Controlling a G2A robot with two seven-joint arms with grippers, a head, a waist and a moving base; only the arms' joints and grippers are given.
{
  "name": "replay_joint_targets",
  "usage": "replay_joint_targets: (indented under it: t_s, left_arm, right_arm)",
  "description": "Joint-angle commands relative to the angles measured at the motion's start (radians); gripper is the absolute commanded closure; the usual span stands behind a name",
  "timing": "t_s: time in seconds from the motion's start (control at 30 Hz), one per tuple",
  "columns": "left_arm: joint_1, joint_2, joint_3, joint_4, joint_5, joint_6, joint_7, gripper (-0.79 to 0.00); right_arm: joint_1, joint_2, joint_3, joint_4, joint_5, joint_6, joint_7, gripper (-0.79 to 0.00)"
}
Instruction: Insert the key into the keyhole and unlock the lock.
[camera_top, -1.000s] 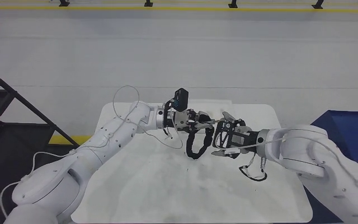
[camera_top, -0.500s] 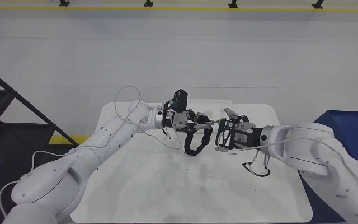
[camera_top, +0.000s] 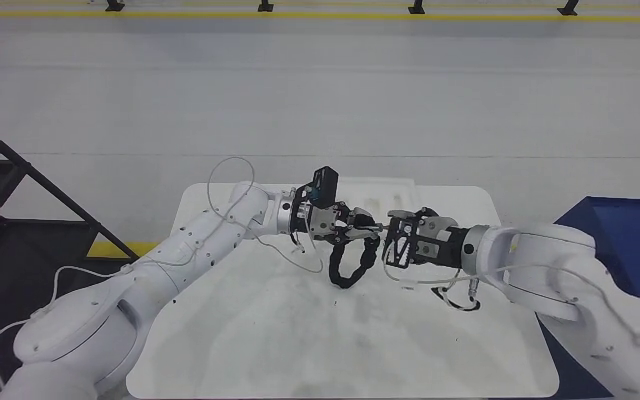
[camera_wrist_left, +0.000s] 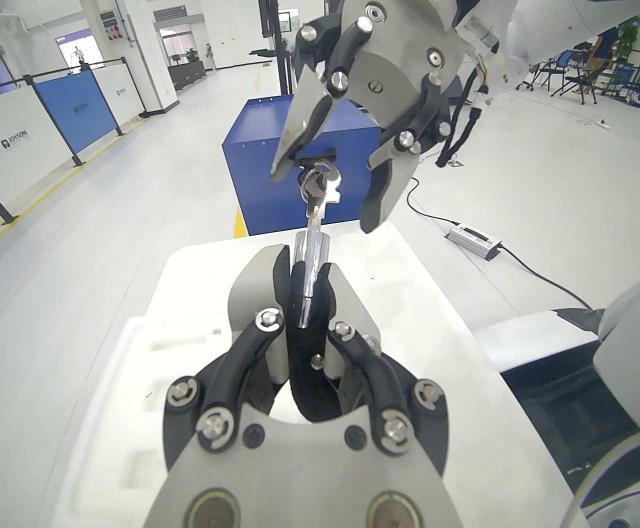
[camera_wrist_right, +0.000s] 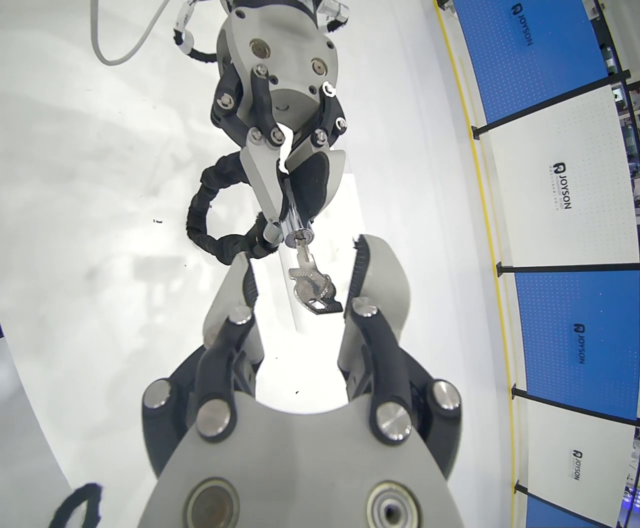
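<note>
Lock: you'll find the chrome cylinder lock (camera_wrist_left: 314, 250) pinched in the left gripper (camera_wrist_left: 305, 270), above the middle of the white table (camera_top: 300, 330).
Key: silver metal key (camera_wrist_left: 320, 185) sits in the keyhole, head toward the right gripper (camera_wrist_right: 306, 252).
Right gripper: faces the left; fingers either side of the key head, apart from it.
Cable: black braided cable loop (camera_top: 350, 265) hangs below the lock.

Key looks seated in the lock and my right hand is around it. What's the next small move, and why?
Probably close the right hand on the head of the flat silver key. Its blade sits in the chrome lock cylinder, clamped by the left hand, while the right hand's fingers stand open either side of the head, not touching it. It cannot turn the key ungripped.
</note>
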Motion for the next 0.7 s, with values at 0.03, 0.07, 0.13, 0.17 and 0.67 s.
replay_joint_targets:
  t_s: [0.03, 0.07, 0.13, 0.17, 0.67]
  left_arm:
    - [-0.003, 0.002, 0.006, -0.002, -0.002, 0.000, 0.003, 0.000]
    - [-0.004, 0.003, 0.008, -0.002, -0.003, 0.000, 0.004, 0.000]
    - [-0.006, 0.004, 0.013, -0.003, -0.005, 0.000, 0.005, 0.000]
    - [-0.007, 0.005, 0.015, -0.003, -0.005, 0.000, 0.005, 0.000]
    - [-0.016, 0.004, 0.016, -0.014, 0.043, 0.000, 0.020, 0.000]
  right_arm:
    - [-0.007, -0.001, 0.003, -0.003, -0.005, 0.008, -0.013, 0.000]
    - [-0.011, -0.002, 0.005, -0.002, -0.004, 0.009, -0.018, 0.000]
    - [-0.017, -0.002, 0.009, -0.001, -0.001, 0.010, -0.023, 0.000]
    - [-0.021, -0.002, 0.012, -0.001, 0.002, 0.011, -0.024, 0.000]
    - [-0.074, -0.007, 0.084, 0.042, 0.280, 0.191, 0.012, 0.000]
